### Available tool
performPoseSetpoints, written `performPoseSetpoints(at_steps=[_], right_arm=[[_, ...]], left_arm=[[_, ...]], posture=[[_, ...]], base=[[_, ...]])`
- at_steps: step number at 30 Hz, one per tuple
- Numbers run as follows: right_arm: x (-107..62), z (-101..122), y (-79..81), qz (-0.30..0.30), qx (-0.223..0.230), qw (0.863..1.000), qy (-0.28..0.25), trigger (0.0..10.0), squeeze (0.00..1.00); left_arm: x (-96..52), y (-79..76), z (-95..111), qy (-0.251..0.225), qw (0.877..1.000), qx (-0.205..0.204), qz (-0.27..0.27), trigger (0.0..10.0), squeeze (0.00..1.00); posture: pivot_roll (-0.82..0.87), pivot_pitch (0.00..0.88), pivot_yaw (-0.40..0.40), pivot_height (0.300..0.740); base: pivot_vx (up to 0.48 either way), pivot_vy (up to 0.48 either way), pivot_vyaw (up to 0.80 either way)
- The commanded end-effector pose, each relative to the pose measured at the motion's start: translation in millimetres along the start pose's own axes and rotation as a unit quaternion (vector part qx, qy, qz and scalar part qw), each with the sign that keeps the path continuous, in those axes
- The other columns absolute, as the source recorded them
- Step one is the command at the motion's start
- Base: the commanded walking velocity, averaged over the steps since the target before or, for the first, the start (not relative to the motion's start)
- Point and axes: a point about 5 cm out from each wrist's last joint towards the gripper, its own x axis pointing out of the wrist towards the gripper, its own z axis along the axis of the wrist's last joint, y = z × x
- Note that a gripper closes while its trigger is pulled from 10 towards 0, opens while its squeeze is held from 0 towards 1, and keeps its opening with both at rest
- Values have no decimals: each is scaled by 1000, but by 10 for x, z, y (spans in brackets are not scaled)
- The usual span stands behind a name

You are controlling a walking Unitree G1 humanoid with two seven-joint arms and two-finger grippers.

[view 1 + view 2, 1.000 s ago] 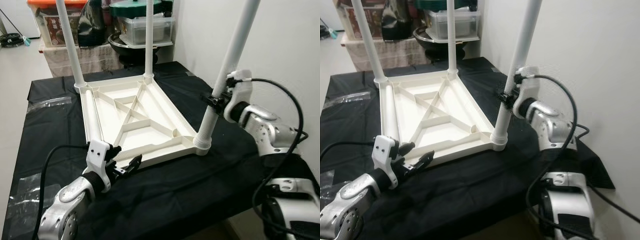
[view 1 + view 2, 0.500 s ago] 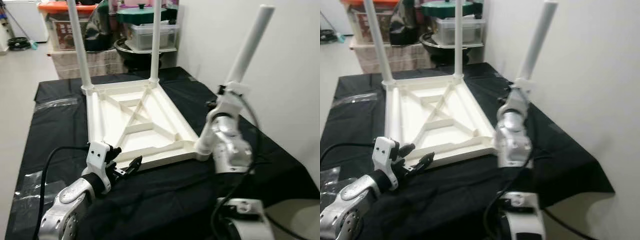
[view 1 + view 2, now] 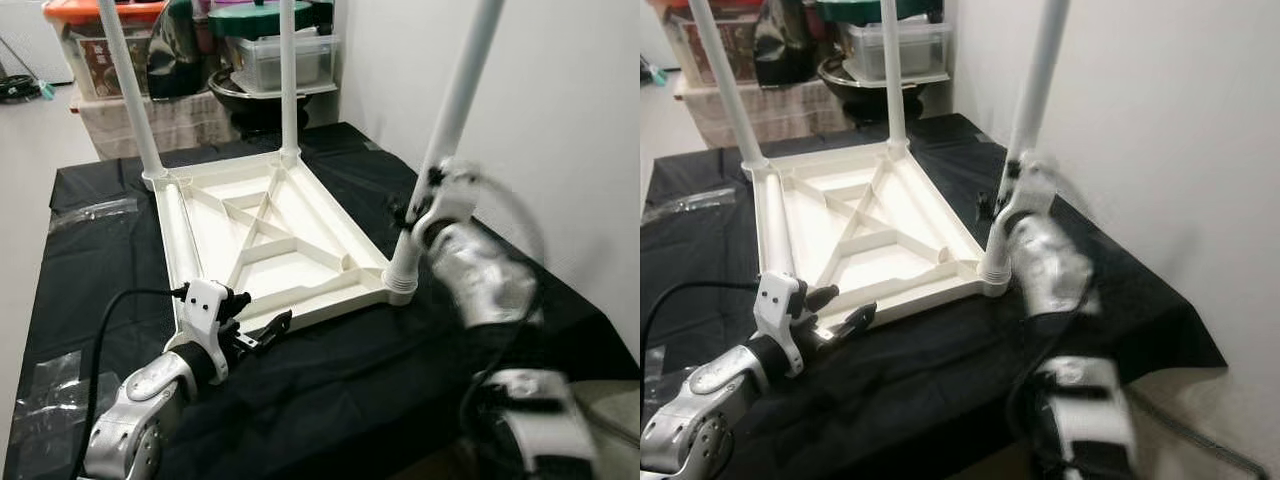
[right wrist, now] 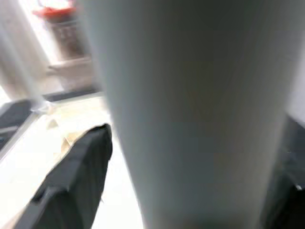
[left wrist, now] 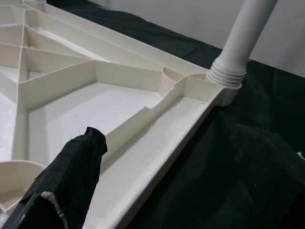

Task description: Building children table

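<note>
A white children's table top point(image 3: 270, 240) lies upside down on a black cloth point(image 3: 330, 370), its ribbed underside facing up and its long axis running away from the robot toward the storage boxes point(image 3: 290, 55) at the far end. Three white legs stand up from its corners: two at the far end point(image 3: 125, 95) point(image 3: 287, 80), and a third leg point(image 3: 440, 150) at the near right corner, leaning slightly to the right as it rises from its threaded collar point(image 5: 228, 78). The right gripper point(image 3: 425, 205) sits against this leg low down, just above the collar, a black finger point(image 4: 76, 171) on either side of the tube, open around it; its arm is blurred. The left gripper point(image 3: 262, 335) hovers at the table top's near left corner, fingers parted and holding nothing, with one finger point(image 5: 66, 176) over the rim.
</note>
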Motion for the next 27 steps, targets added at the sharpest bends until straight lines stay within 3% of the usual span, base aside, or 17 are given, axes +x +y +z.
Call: performPoseSetpoints(at_steps=[1, 2, 3, 7, 12, 14, 15, 16, 19, 20, 23, 24, 26, 27], right_arm=[[-22, -34, -87, 68, -21, 997, 20, 4039, 0], [-22, -34, -87, 68, -21, 997, 20, 4039, 0], [-29, -40, -119, 77, -16, 997, 25, 0, 0], [16, -192, -163, 41, -17, 997, 61, 0, 0], [81, -390, -22, 7, -8, 998, 68, 0, 0], [141, -677, 188, -112, -9, 990, 86, 0, 0], [141, -677, 188, -112, -9, 990, 86, 0, 0], [131, -817, 338, -186, 9, 978, 91, 0, 0], [104, -898, 428, -233, 24, 967, 96, 0, 0], [77, -947, 608, -256, 31, 961, 99, 0, 0], [72, -929, 752, -264, 26, 960, 93, 39, 0], [86, -888, 830, -266, 34, 959, 88, 10000, 0], [114, -800, 825, -249, 60, 964, 69, 10000, 0], [129, -683, 687, -242, 65, 967, 44, 10000, 1000]], left_arm=[[-11, -2, -21, 6, 1000, 4, -1, 10000, 0], [-11, -2, -21, 6, 1000, 4, -1, 10000, 0], [-9, -2, -19, 6, 1000, 5, -1, 10000, 0], [-16, -11, -17, 6, 1000, 6, -1, 10000, 0], [-29, -9, -18, 7, 1000, 7, -2, 10000, 0], [-43, 5, -20, 9, 1000, 8, -2, 10000, 0], [-43, 5, -20, 9, 1000, 8, -2, 10000, 0], [-39, 2, -20, 10, 1000, 8, -4, 10000, 0], [-34, -2, -21, 10, 1000, 8, -5, 10000, 0], [-20, -10, -20, 11, 1000, 9, -10, 10000, 0], [-8, -12, -16, 12, 1000, 11, -14, 10000, 0], [3, -8, -10, 12, 1000, 12, -16, 10000, 0], [8, -1, -7, 12, 1000, 13, -16, 10000, 0], [11, 1, -7, 11, 1000, 12, -14, 10000, 0]], posture=[[76, 0, -62, 740], [76, 0, -62, 740], [76, 0, -62, 740], [87, 0, -67, 740], [94, 0, -68, 740], [88, 0, -53, 740], [88, 0, -53, 740], [86, 0, -47, 740], [86, 0, -47, 740], [85, 0, -46, 740], [77, 0, -44, 740], [74, 0, -49, 740], [74, 0, -53, 740], [74, 0, -56, 740]], base=[[0, 0, 0], [0, 0, 0], [0, 0, 0], [0, 0, 0], [0, 0, 0], [0, 0, 0], [0, 0, 0], [0, 0, 0], [0, 0, 0], [0, 0, 0], [0, 0, 0], [0, 0, 0], [0, 0, 0], [0, 0, 0]])
